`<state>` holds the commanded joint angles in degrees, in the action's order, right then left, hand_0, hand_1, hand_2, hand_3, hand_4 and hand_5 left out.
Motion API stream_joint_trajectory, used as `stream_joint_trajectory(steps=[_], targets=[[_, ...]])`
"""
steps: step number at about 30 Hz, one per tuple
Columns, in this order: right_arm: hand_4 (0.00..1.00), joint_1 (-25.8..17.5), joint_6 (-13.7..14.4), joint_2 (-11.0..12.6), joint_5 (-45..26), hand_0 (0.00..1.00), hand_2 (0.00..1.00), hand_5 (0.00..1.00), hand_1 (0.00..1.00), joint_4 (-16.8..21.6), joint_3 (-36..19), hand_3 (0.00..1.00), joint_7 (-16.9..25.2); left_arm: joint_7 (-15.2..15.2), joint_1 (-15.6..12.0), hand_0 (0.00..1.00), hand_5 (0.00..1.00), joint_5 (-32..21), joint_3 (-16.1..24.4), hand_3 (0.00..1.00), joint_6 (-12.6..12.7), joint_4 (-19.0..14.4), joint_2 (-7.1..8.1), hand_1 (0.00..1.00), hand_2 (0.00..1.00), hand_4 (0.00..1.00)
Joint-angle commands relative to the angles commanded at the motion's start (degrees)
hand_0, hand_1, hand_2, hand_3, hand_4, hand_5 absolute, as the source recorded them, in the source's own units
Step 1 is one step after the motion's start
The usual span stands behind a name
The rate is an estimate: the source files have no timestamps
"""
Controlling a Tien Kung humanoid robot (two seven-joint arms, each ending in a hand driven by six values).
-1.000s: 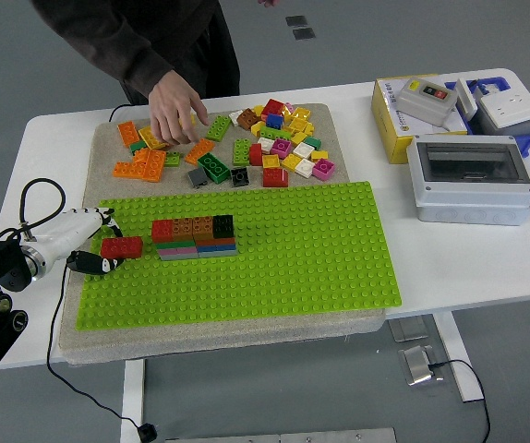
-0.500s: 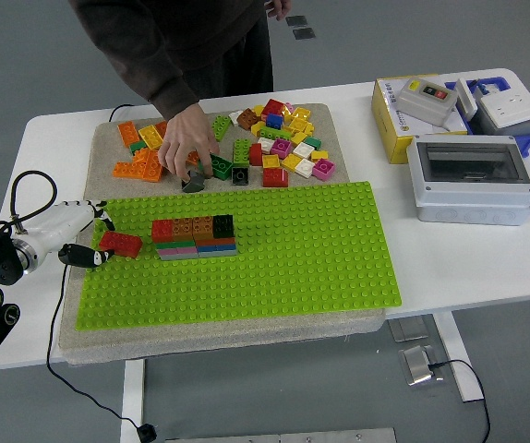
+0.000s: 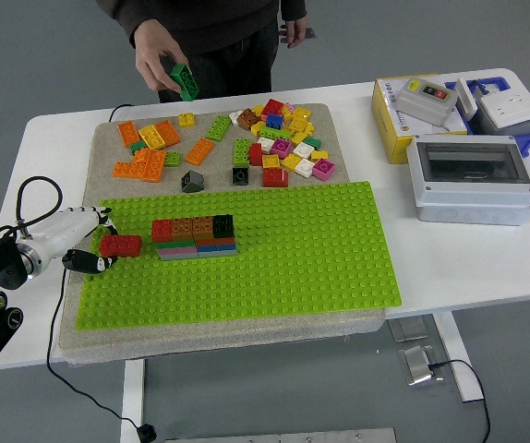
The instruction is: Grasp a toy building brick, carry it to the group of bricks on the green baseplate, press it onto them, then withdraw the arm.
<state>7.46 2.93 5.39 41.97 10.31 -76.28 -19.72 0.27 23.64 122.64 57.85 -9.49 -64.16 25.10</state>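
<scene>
while the green baseplate point(image 3: 274, 268) sits mostly bare, the group of bricks point(image 3: 196, 237) is near its left end. left hand point(image 3: 90, 242) has its fingers closed round a red brick point(image 3: 121, 245), just left of the group, not touching. so grasp done; closing in, pressing and backing off remain. a person's hand point(image 3: 159, 51) holds a green brick point(image 3: 185, 81) up top.

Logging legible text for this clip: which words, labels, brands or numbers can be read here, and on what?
None can be read.
Yellow box: dark print along its side, too small to read.
Grey switch box: coloured buttons, markings blurred.
Grey enclosure: no text visible.
Bricks and green baseplate: no print.
</scene>
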Motion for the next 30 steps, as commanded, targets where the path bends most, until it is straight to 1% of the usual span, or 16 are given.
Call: stream_joint_trajectory(steps=[8,9,14,15,26,27,30], targets=[[0.645,0.00,0.03,0.04,0.07,0.625,0.701,0.998,0.596,0.00,-0.07,0.771,0.03,-0.40,0.06,0.998,0.266,-0.99,-0.31,0.641,0.21,0.17,-0.15,0.998,0.998,0.688],[0.645,-0.01,0.03,0.04,0.07,0.625,0.701,0.998,0.596,0.00,-0.07,0.772,0.03,-0.46,0.07,0.998,0.256,-1.09,-0.32,0.605,0.26,0.21,-0.16,0.998,0.998,0.676],[0.645,-0.03,0.00,0.03,0.12,0.625,0.701,0.998,0.596,0.00,-0.11,0.772,0.00,-0.68,0.02,0.998,0.256,-1.53,-0.33,0.605,0.44,0.30,-0.28,0.998,0.998,0.676],[0.645,-0.02,-0.01,0.03,0.15,0.625,0.701,0.998,0.597,0.00,-0.12,0.773,0.00,-0.72,0.05,0.998,0.247,-1.66,-0.34,0.600,0.46,0.30,-0.31,0.998,0.998,0.655],[0.645,0.02,-0.07,-0.01,0.20,0.625,0.700,0.998,0.597,0.00,-0.33,0.772,0.01,-0.87,0.04,0.998,0.249,-2.07,-0.47,0.599,0.47,0.52,-0.54,0.998,0.998,0.655],[0.646,0.02,-0.08,-0.01,0.21,0.625,0.700,0.998,0.597,0.00,-0.34,0.772,0.01,-0.90,0.04,0.998,0.216,-2.08,-0.45,0.594,0.49,0.53,-0.54,0.998,0.998,0.613],[0.646,0.01,-0.10,-0.01,0.21,0.625,0.700,0.998,0.597,0.00,-0.32,0.772,-0.01,-1.03,0.04,0.998,0.216,-2.09,-0.29,0.594,0.54,0.56,-0.51,0.998,0.998,0.613]])
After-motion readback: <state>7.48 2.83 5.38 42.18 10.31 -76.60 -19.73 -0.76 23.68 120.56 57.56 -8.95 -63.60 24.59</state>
